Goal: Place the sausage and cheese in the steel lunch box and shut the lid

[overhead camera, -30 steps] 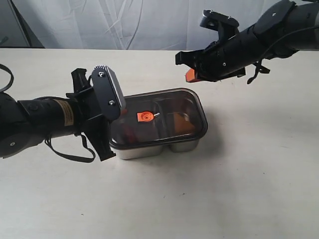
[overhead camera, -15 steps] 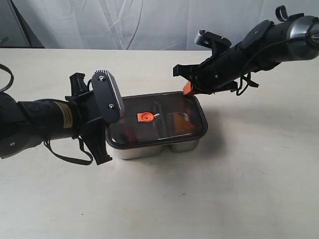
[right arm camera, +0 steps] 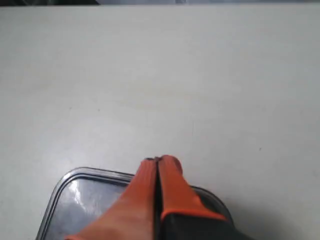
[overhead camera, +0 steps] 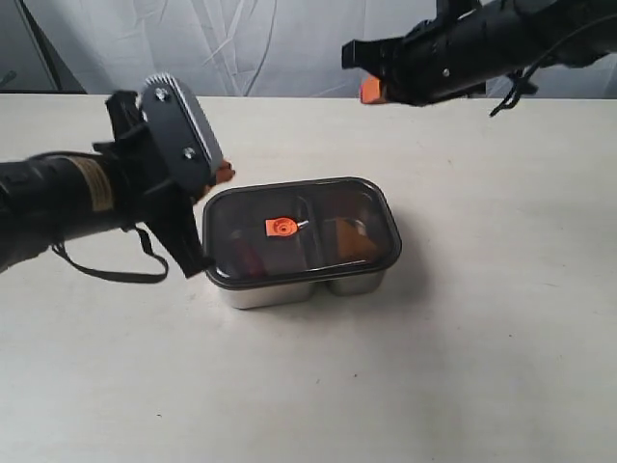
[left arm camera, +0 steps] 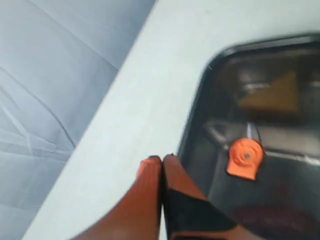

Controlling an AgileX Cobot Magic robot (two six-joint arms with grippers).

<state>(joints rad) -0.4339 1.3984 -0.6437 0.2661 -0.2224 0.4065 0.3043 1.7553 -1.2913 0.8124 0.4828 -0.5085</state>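
Observation:
The steel lunch box [overhead camera: 289, 289] sits mid-table with the dark lid [overhead camera: 333, 207] lying flat on it, orange valve [overhead camera: 280, 227] at its centre. Through the lid the yellow-orange cheese [overhead camera: 352, 239] shows in the right compartment, and a dim red shape, the sausage [overhead camera: 249, 258], in the left one. The lid [left arm camera: 280, 150] with its valve [left arm camera: 245, 157] and the cheese [left arm camera: 272, 95] also appear in the left wrist view. My left gripper [overhead camera: 224, 172] is shut and empty, raised just left of the box. My right gripper [overhead camera: 369, 89] is shut and empty, high above the far right. The lid corner [right arm camera: 75, 200] lies under it.
The pale table [overhead camera: 463, 367] stretches all around the box. A white cloth backdrop [overhead camera: 241, 43] hangs behind the table's far edge. The left arm's strap [overhead camera: 106, 272] dangles in the air, well above the table.
My right gripper rose up and away from the lid's far right corner. My left gripper lifted and drew back from the box's left side. The lid stays flat on the box.

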